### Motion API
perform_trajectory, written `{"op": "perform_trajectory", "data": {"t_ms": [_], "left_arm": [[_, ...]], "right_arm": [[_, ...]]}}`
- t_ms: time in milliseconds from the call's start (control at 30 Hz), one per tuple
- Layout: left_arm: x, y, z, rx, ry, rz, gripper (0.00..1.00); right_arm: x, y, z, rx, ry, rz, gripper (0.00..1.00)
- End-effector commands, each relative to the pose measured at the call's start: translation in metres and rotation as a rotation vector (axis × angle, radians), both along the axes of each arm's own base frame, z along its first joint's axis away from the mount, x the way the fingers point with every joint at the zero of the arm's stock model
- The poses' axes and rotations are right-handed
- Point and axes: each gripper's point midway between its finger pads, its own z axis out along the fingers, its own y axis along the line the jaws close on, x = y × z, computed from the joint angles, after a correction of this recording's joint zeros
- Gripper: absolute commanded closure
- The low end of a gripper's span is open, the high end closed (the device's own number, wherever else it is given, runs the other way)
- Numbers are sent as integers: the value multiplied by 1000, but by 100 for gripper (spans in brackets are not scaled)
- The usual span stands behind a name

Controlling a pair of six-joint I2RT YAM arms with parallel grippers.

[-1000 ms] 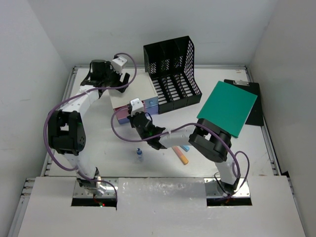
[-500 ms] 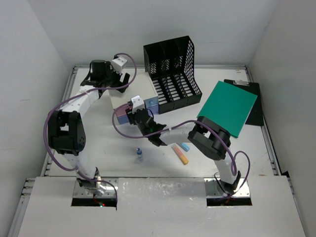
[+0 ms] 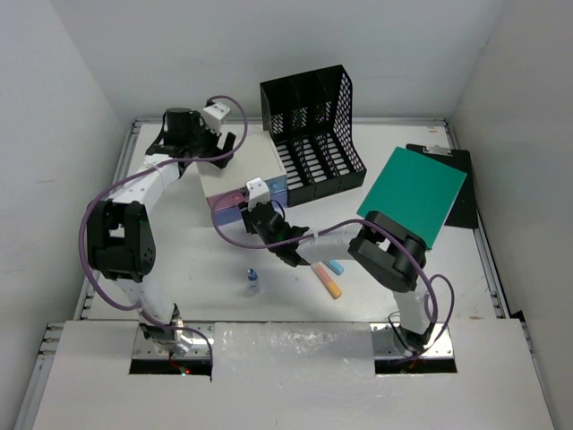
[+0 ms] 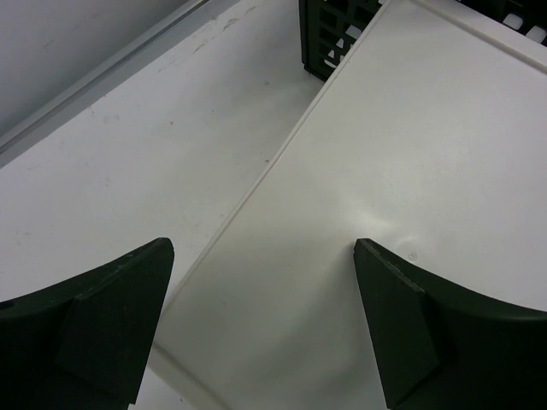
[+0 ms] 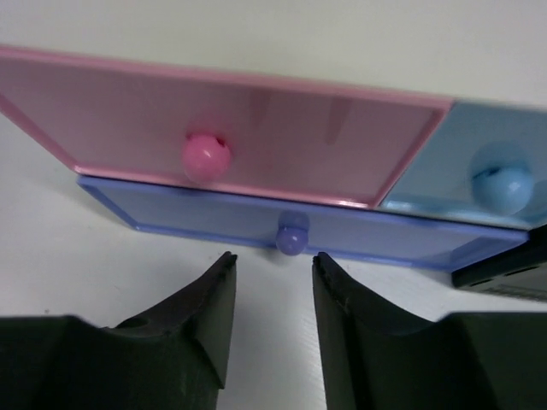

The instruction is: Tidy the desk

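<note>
The desk (image 3: 188, 260) is the large white tabletop with pale rails. A small white-topped drawer box (image 3: 240, 170) stands at its back middle. My right gripper (image 3: 253, 212) is low in front of the drawers, open a little and empty. In the right wrist view its fingertips (image 5: 226, 260) are just short of the purple drawer's knob (image 5: 291, 236), below the pink drawer (image 5: 205, 154) and beside a light blue drawer (image 5: 502, 181). My left gripper (image 3: 221, 143) is wide open and empty above the box's white top (image 4: 410, 154).
A black mesh file rack (image 3: 313, 125) stands right of the box. A green folder (image 3: 414, 193) lies on a black clipboard (image 3: 461, 193) at the right. An orange marker (image 3: 328, 282), a blue eraser (image 3: 335, 267) and a small blue bottle (image 3: 253, 280) lie near the front middle.
My right gripper has moved slightly right and down at the front of the drawers. The left arm has not moved.
</note>
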Motion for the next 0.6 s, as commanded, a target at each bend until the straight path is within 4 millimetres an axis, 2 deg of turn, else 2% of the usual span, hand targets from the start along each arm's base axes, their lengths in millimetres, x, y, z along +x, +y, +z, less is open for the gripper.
{"op": "perform_trajectory", "data": {"t_ms": [0, 167, 333, 567], "left_arm": [[-18, 8, -32, 38, 133, 14, 14], [-16, 9, -32, 41, 129, 15, 14], [-16, 8, -32, 39, 129, 13, 14], [-15, 8, -35, 43, 133, 12, 14]], "right_arm": [[10, 7, 0, 43, 9, -47, 62], [16, 13, -16, 54, 9, -60, 62], [29, 11, -17, 82, -13, -102, 62], [38, 7, -17, 76, -41, -135, 66]]}}
